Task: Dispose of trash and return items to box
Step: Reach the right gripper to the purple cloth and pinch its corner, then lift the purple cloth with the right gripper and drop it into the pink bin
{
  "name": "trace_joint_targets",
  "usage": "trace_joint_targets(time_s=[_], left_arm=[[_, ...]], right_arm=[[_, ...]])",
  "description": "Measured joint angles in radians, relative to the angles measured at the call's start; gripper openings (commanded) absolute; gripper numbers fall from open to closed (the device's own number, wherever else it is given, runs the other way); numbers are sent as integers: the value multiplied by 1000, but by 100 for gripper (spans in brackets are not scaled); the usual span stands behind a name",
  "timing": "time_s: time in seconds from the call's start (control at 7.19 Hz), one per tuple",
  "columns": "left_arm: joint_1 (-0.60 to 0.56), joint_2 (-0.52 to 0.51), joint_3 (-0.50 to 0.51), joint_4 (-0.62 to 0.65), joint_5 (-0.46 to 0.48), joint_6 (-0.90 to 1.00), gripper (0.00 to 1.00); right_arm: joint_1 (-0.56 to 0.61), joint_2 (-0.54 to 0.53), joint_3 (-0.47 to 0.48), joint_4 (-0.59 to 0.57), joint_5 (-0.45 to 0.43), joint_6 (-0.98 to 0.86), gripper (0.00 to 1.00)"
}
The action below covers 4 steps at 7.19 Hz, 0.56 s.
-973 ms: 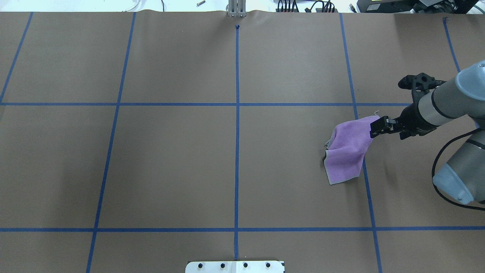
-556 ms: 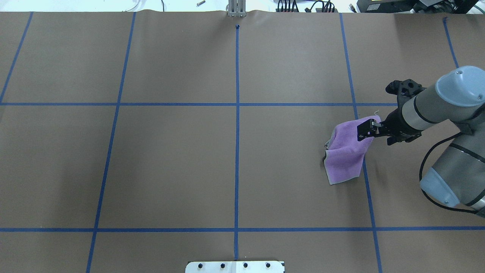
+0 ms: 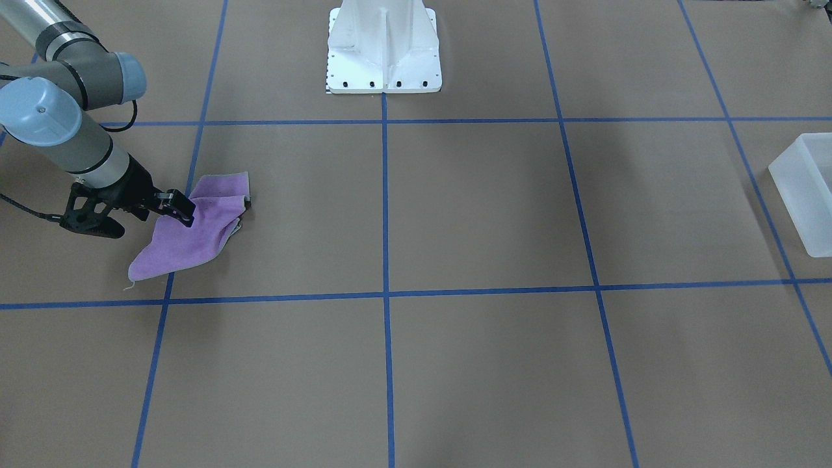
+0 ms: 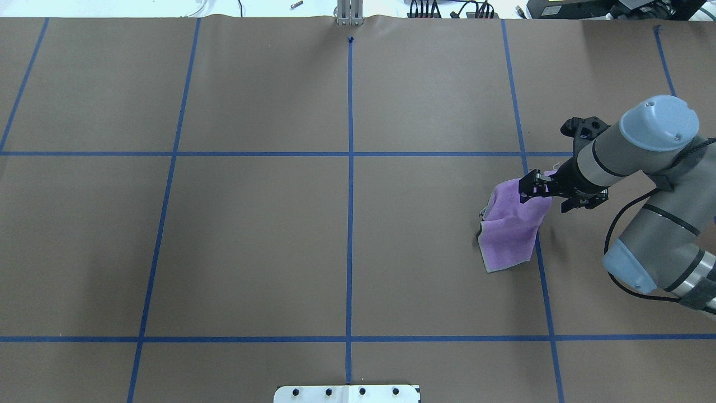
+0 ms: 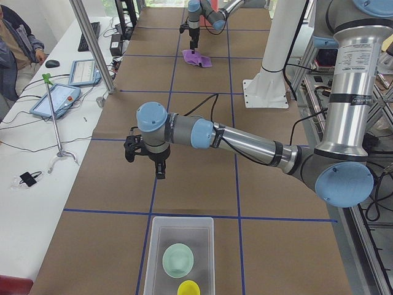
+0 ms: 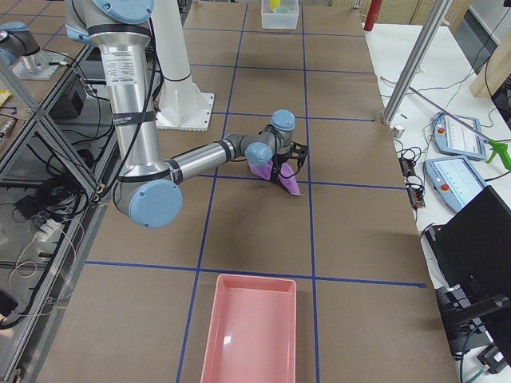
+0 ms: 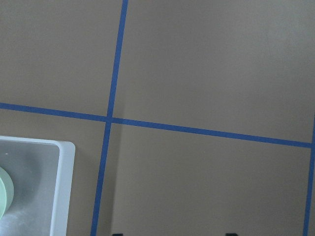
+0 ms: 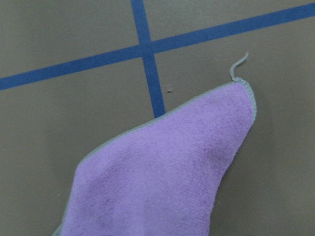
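Purple cloth [image 4: 512, 229] is the one loose thing on the table [image 4: 251, 235]. It lies crumpled across a blue tape line on the robot's right side. The right gripper [image 4: 524, 189] hovers just over the cloth's far corner. Its jaws look parted and hold nothing, and in the wrist view the cloth lies on the paper, not lifted.

The bowl [image 5: 178, 259] and cup [image 5: 188, 287] already sit side by side in the box [image 5: 183, 232] at the table's left end, so the return part looks done. The left gripper [image 5: 159, 172] hangs above bare table near the box. In its wrist view two dark tips at the bottom edge stand well apart, so it reads as released and empty.

What is left, as I judge it, is the cloth. It needs to be pinched, lifted clear and carried off, most likely to the pink tray [image 6: 251, 335] at the right end, which shows nothing in it. Whether that tray is the trash place the pictures do not settle. The task looks well past half done, with one grasp and one drop to go.
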Motion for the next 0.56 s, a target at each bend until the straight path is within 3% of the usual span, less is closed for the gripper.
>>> trace_joint_targets(time_s=[0.56], left_arm=[[-1, 7, -10, 0, 0, -1, 75]], right_arm=[[24, 7, 30, -13, 34, 1, 0]])
